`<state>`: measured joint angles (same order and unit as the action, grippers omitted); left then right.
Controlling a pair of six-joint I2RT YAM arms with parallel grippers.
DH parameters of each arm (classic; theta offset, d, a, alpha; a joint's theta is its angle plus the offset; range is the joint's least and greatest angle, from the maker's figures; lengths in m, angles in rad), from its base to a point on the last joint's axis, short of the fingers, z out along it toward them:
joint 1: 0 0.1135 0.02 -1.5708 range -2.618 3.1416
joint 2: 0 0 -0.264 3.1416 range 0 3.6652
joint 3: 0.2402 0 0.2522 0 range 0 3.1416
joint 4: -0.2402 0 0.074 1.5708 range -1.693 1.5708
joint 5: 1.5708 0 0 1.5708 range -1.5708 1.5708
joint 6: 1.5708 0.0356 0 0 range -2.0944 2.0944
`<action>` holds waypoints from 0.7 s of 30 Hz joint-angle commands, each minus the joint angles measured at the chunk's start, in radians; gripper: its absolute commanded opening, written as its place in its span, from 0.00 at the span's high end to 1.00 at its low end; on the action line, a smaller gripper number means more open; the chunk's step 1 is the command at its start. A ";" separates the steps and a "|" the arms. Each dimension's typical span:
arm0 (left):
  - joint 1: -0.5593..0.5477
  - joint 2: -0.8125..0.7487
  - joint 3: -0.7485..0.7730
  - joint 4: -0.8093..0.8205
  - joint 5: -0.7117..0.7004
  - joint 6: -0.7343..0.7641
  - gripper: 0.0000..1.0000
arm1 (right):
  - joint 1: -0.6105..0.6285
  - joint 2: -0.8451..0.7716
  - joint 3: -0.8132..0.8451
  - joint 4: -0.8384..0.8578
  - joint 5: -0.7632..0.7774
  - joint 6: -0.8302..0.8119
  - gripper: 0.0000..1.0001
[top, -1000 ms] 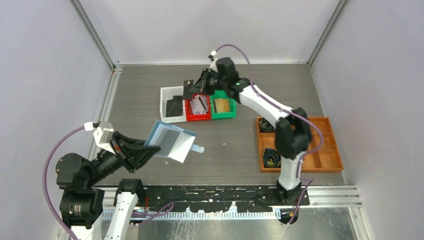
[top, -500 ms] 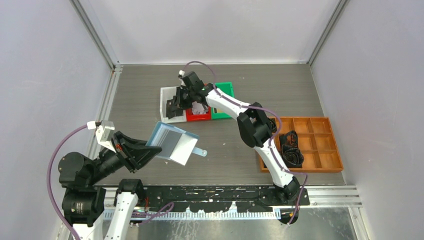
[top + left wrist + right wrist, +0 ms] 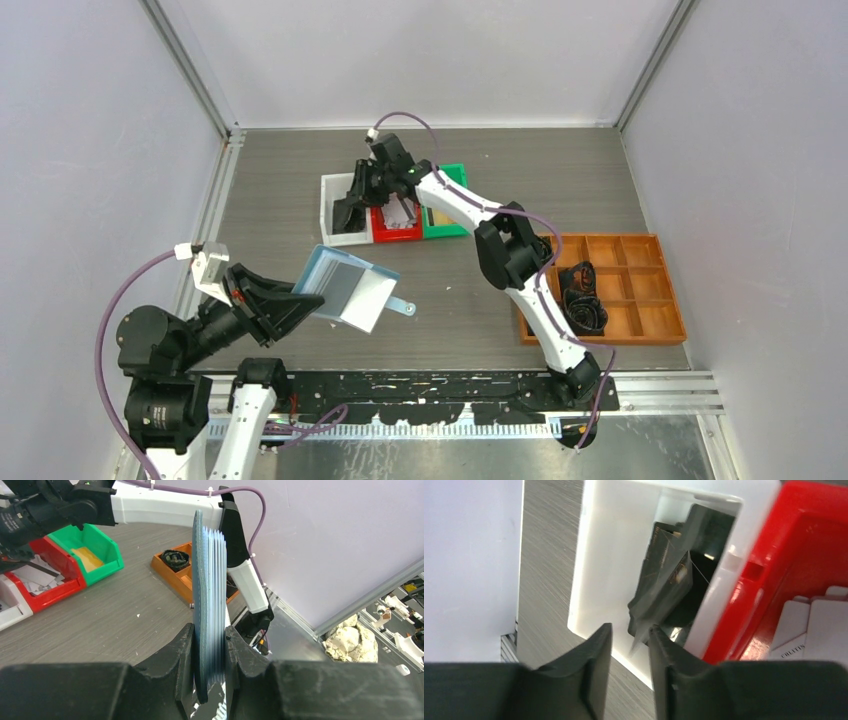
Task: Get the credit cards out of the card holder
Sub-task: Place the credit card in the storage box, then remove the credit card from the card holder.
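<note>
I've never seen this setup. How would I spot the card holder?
At the near-left side of the grey table, the left arm's fingers pinch something in the air. That is the card holder: a soft, flat blue wallet with a snap tab, unlike the rigid white bin, red bin and green bin farther back.

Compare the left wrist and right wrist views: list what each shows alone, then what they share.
Left wrist only: the card holder clamped in the left gripper, the green bin, the orange tray. Right wrist only: a dark card tilted inside the white bin, beyond the right gripper, jaws parted. Both: the red bin, the white bin, the table.
</note>
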<state>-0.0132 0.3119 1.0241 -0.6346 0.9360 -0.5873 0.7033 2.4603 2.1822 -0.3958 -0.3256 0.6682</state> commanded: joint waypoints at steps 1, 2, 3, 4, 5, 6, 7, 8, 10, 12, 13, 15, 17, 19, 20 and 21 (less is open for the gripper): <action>0.002 0.000 0.024 0.067 -0.003 0.003 1.00 | 0.009 -0.079 -0.003 0.052 0.030 -0.017 0.55; 0.002 0.004 0.030 0.063 -0.001 0.006 1.00 | 0.008 -0.111 -0.029 0.067 0.038 -0.019 0.51; 0.002 0.006 0.033 0.062 0.002 0.003 1.00 | 0.008 -0.143 -0.052 0.079 0.047 -0.021 0.45; 0.002 0.009 0.034 0.061 0.006 0.001 1.00 | 0.009 -0.179 -0.077 0.097 0.056 -0.021 0.42; 0.002 0.009 0.034 0.064 0.009 -0.001 1.00 | 0.010 -0.216 -0.101 0.107 0.066 -0.024 0.40; 0.002 0.009 0.033 0.067 0.010 -0.004 1.00 | 0.010 -0.254 -0.125 0.123 0.073 -0.025 0.39; 0.002 0.008 0.032 0.070 0.009 -0.003 1.00 | 0.013 -0.298 -0.153 0.137 0.074 -0.028 0.37; 0.002 0.007 0.033 0.072 0.008 -0.003 1.00 | 0.016 -0.339 -0.177 0.152 0.073 -0.028 0.36; 0.002 0.008 0.038 0.072 0.009 -0.003 1.00 | 0.016 -0.433 -0.228 0.174 0.057 -0.023 0.32; 0.002 0.011 0.042 0.077 0.009 -0.011 1.00 | 0.016 -0.537 -0.298 0.211 0.015 -0.008 0.24; 0.002 0.012 0.043 0.084 0.010 -0.020 1.00 | 0.015 -0.616 -0.344 0.236 -0.019 0.004 0.19; 0.002 0.014 0.044 0.091 0.011 -0.031 1.00 | 0.010 -0.743 -0.468 0.306 -0.083 0.042 0.12; 0.002 0.014 0.030 0.111 0.011 -0.070 1.00 | -0.006 -0.862 -0.615 0.430 -0.165 0.126 0.05; 0.002 0.015 0.015 0.126 0.015 -0.101 1.00 | -0.016 -0.969 -0.753 0.559 -0.246 0.218 0.01; 0.003 0.012 0.011 0.128 0.015 -0.104 1.00 | -0.016 -1.026 -0.819 0.610 -0.266 0.258 0.01; 0.003 0.011 0.010 0.132 0.014 -0.104 1.00 | -0.015 -1.075 -0.905 0.673 -0.282 0.299 0.01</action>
<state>-0.0132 0.3145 1.0260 -0.6121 0.9360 -0.6395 0.6949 1.5253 1.4914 -0.0010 -0.4568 0.7895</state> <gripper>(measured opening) 0.244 0.992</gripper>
